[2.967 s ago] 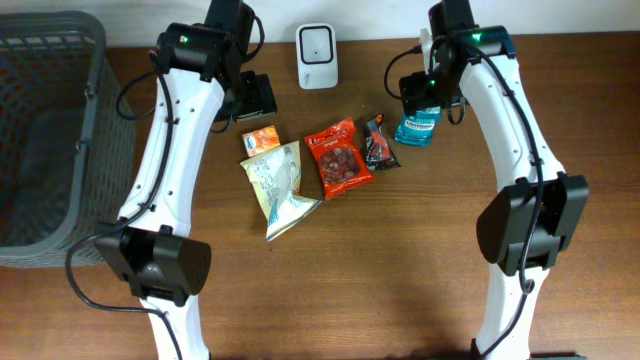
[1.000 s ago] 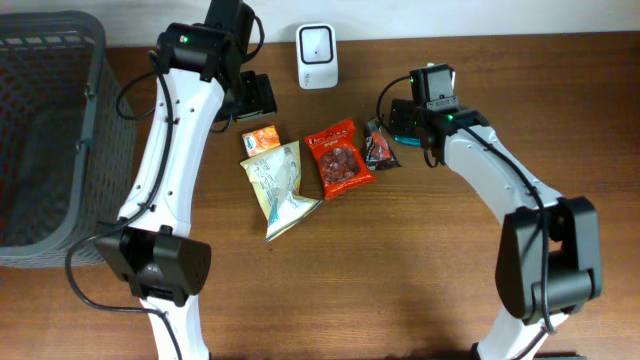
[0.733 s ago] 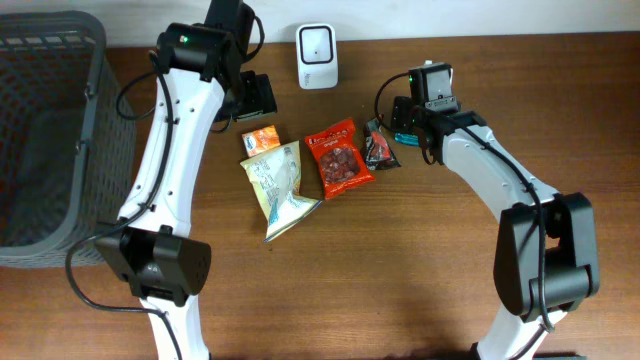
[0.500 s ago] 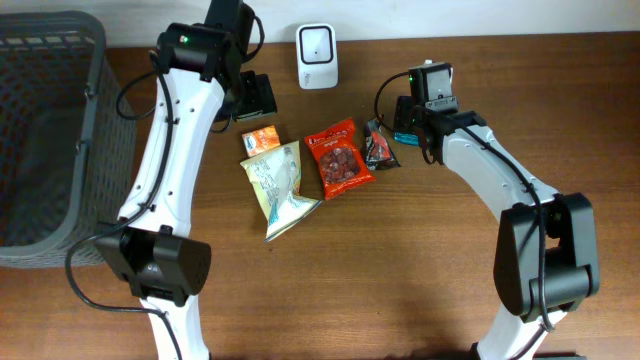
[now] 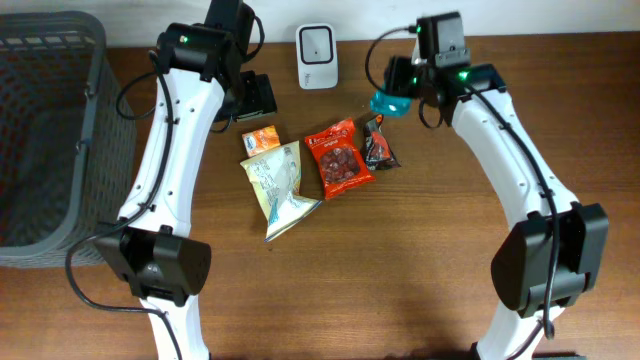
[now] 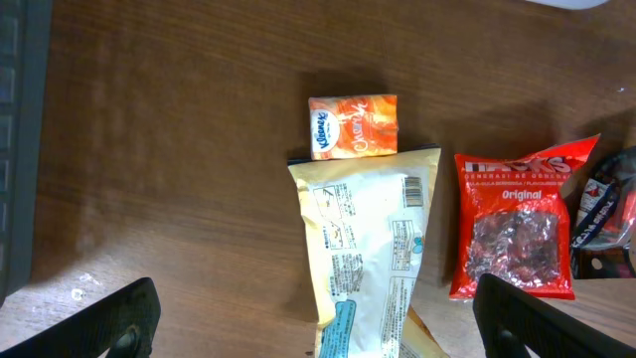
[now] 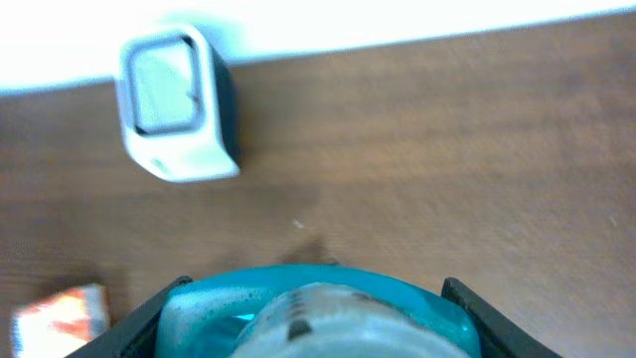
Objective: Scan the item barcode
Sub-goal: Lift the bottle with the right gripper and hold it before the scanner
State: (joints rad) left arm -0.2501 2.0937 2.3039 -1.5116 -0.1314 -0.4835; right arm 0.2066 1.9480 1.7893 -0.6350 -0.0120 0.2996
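Lifted off the worktop (image 5: 400, 250) since earlier, the teal bottle (image 5: 386, 103) sits clamped in the right gripper (image 7: 313, 323) near the scanner (image 5: 316, 43), scan seemingly still ahead; the left gripper (image 6: 318, 318) hangs open.

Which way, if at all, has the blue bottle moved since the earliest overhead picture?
Yes. The blue bottle, held by the right gripper, has moved left and up in the overhead view, closer to the white scanner.

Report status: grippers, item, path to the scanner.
Left gripper open over snack packs. Right gripper shut on teal bottle, held up. Path to white scanner clear.
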